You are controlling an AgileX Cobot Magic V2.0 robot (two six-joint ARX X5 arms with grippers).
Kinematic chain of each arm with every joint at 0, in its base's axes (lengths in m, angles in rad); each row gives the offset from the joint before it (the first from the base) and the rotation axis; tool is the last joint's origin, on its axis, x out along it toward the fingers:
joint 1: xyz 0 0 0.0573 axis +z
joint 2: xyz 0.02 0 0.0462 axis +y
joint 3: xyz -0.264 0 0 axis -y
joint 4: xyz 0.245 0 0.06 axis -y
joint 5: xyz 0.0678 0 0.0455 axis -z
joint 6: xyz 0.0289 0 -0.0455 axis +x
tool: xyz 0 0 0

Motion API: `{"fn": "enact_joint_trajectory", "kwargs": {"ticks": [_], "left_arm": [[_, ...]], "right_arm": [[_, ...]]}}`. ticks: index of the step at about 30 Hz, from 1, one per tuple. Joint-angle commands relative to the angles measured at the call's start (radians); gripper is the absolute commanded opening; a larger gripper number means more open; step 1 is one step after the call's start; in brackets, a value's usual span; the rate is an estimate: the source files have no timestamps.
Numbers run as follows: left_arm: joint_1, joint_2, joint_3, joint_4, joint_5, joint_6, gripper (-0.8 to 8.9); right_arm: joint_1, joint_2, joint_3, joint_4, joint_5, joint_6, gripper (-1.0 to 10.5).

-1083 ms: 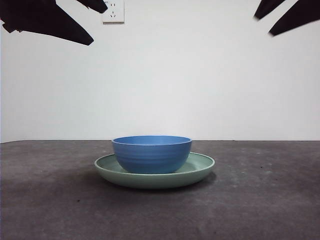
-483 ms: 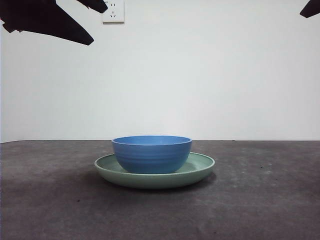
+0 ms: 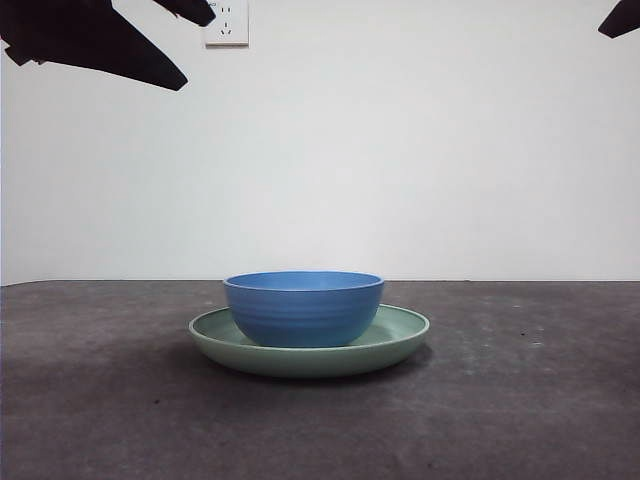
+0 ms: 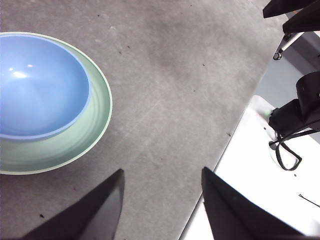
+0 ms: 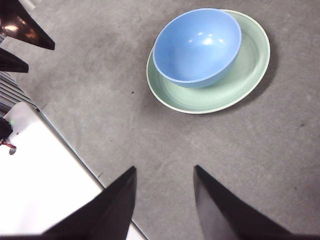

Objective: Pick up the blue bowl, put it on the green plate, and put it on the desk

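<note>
The blue bowl [image 3: 303, 307] sits upright inside the green plate [image 3: 398, 340], off-centre toward one side of it. The plate rests on the dark desk [image 3: 520, 400]. Both also show in the left wrist view, bowl [image 4: 40, 85] on plate [image 4: 95, 125], and in the right wrist view, bowl [image 5: 196, 46] on plate [image 5: 240, 80]. My left gripper [image 4: 162, 200] is open and empty, high above the desk beside the plate. My right gripper [image 5: 165, 195] is open and empty, raised well away from the plate.
A white wall with a power socket [image 3: 227, 22] stands behind the desk. The desk's edge and a white surface [image 4: 260, 190] with black cables lie beyond it. The other arm's black tips [image 5: 20, 35] show at the frame corners.
The black gripper at the front view's top right has pulled up and outward, leaving only a small tip in view. The bowl, plate and the other arm have not moved.
</note>
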Motion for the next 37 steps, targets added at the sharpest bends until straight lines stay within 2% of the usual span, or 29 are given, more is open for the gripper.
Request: {"fn": "enact_joint_trajectory", "kwargs": {"ticks": [1,3,5,6,34,37], "left_arm": [[-0.006,0.006,0.009,0.008,0.004,0.016,2.41],[-0.006,0.006,0.009,0.008,0.004,0.016,1.70],[-0.006,0.006,0.009,0.007,0.004,0.016,0.29],[-0.006,0.006,0.009,0.007,0.004,0.016,0.09],[-0.002,-0.020,0.009,0.025,0.003,0.018,0.12],[0.029,-0.070,0.009,0.064,-0.041,0.084,0.12]], "right_arm": [[0.006,0.006,0.016,0.004,-0.003,-0.014,1.5],[0.006,0.006,0.016,-0.001,-0.003,-0.015,0.3],[0.006,0.006,0.016,-0.002,-0.003,-0.016,0.1],[0.006,0.006,0.016,-0.002,-0.003,-0.016,0.1],[0.005,0.006,0.016,0.010,-0.003,-0.015,0.1],[0.005,0.006,0.016,0.010,-0.003,-0.015,0.1]]}}
